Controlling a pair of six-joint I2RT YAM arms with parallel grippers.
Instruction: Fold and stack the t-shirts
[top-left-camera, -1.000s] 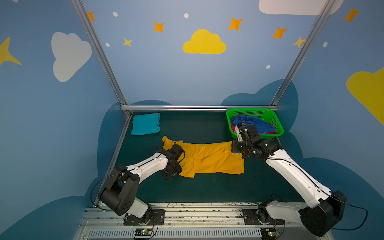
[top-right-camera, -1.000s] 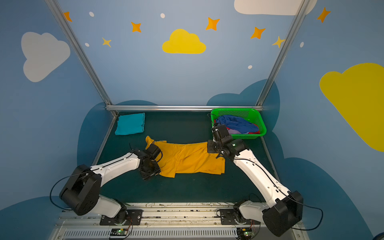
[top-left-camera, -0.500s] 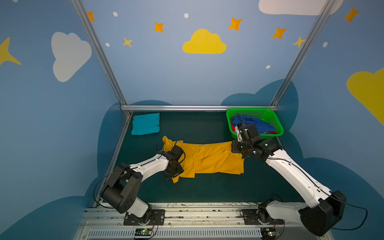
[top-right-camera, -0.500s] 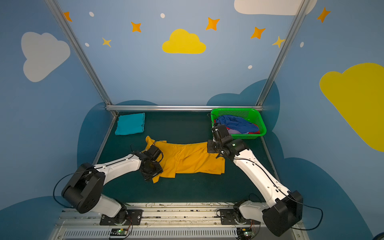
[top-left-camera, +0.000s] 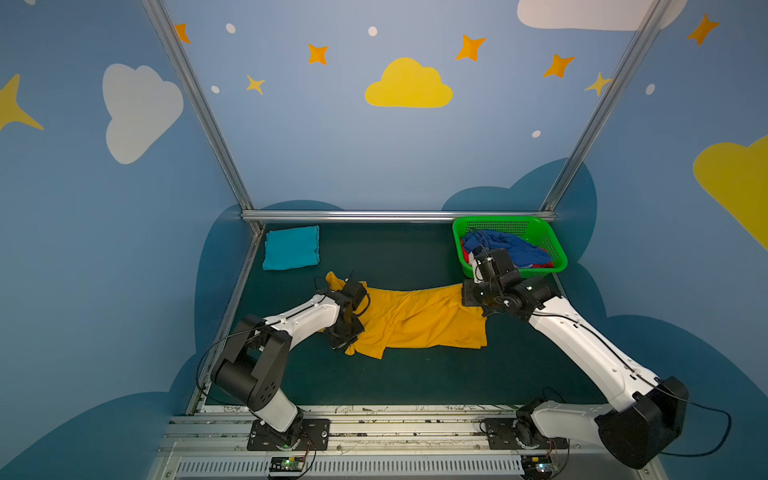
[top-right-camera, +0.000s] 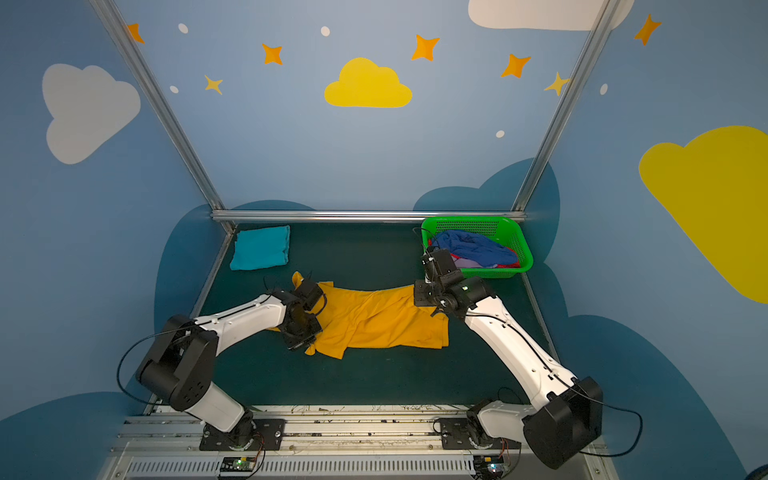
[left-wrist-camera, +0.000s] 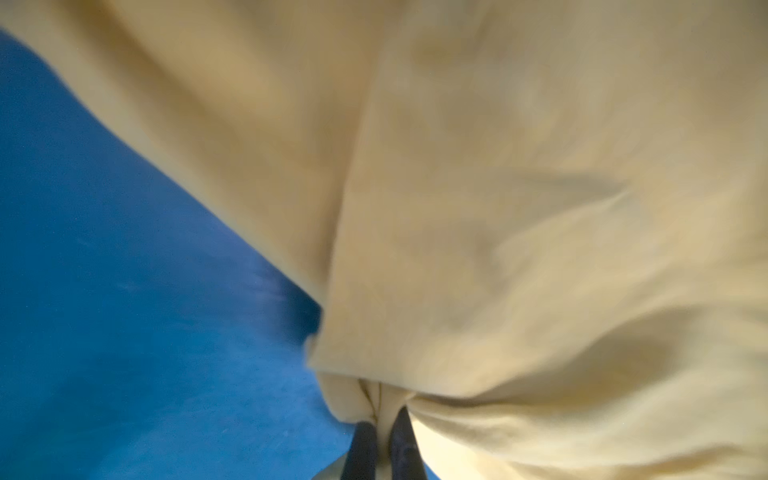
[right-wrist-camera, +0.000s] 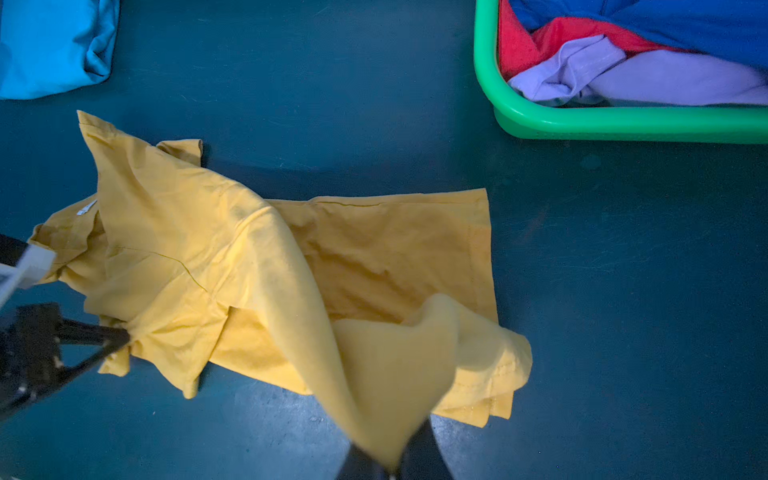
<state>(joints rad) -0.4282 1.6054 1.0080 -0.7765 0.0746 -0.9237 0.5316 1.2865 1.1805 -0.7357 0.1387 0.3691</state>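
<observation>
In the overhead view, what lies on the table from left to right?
teal shirt → yellow shirt → green basket

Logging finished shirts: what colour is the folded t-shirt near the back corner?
The folded t-shirt is teal, clearest in a top view.

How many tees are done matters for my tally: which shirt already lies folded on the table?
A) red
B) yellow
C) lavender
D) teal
D: the teal t-shirt lies folded at the back left; the yellow t-shirt is spread out, and the red t-shirt and lavender t-shirt sit in the basket.
</observation>
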